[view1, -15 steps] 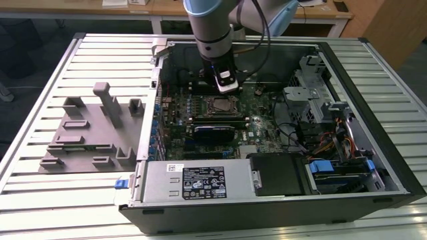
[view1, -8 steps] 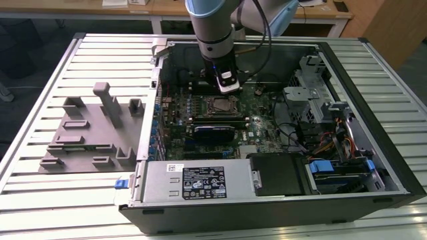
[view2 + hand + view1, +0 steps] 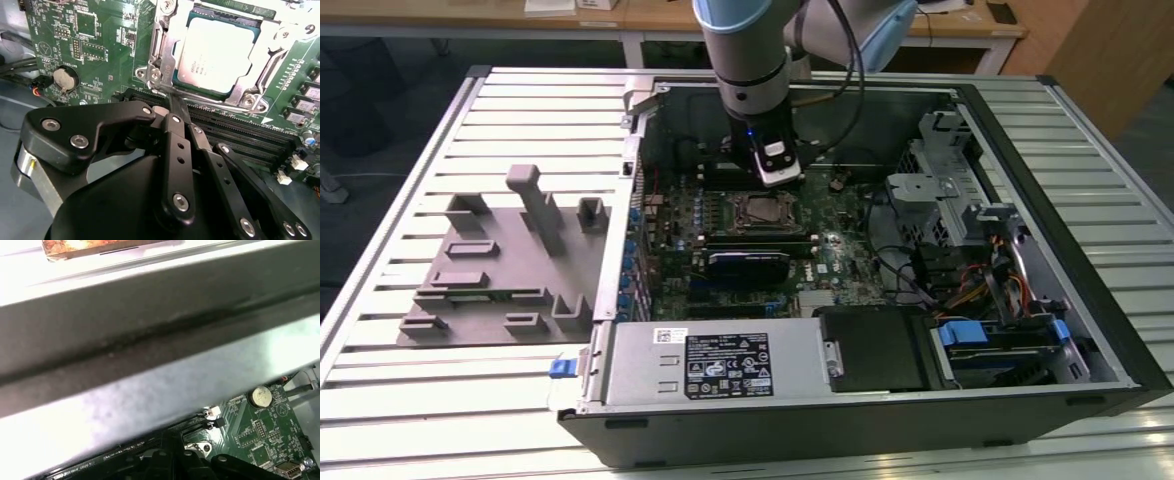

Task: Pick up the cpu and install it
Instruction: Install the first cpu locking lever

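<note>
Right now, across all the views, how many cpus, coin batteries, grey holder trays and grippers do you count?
cpu: 1
coin battery: 1
grey holder tray: 1
gripper: 1
Total: 4

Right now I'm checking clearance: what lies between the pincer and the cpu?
In the second wrist view, the socket's metal frame edge lies between the pincer and the cpu.

cpu [image 3: 217, 52] in socket [image 3: 167, 75] | gripper [image 3: 175, 102] beside socket
</note>
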Tool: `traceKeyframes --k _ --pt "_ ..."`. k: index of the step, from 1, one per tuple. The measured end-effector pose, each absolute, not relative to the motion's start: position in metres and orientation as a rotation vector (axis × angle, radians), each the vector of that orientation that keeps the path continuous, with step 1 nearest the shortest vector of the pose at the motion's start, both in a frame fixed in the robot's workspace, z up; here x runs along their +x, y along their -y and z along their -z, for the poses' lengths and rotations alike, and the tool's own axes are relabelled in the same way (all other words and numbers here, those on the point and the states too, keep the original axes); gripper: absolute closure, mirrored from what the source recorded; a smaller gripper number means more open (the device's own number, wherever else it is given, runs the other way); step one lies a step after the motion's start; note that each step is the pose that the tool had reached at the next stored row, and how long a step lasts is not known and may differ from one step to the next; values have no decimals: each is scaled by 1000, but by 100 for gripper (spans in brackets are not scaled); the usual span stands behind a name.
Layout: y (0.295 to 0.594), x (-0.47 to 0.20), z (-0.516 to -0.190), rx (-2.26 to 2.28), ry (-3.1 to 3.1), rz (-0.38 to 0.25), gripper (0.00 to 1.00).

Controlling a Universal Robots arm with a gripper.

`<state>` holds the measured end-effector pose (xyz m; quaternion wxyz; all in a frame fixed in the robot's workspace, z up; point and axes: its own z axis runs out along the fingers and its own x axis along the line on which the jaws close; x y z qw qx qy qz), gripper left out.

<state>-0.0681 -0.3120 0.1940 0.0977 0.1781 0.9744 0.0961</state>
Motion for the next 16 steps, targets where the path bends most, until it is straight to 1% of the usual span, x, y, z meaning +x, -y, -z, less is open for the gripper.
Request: traceKeyframes --k 10,16 --pt "312 -68 -210 527 -2884 -284 89" --pt "312 -68 -211 527 -2884 -284 89"
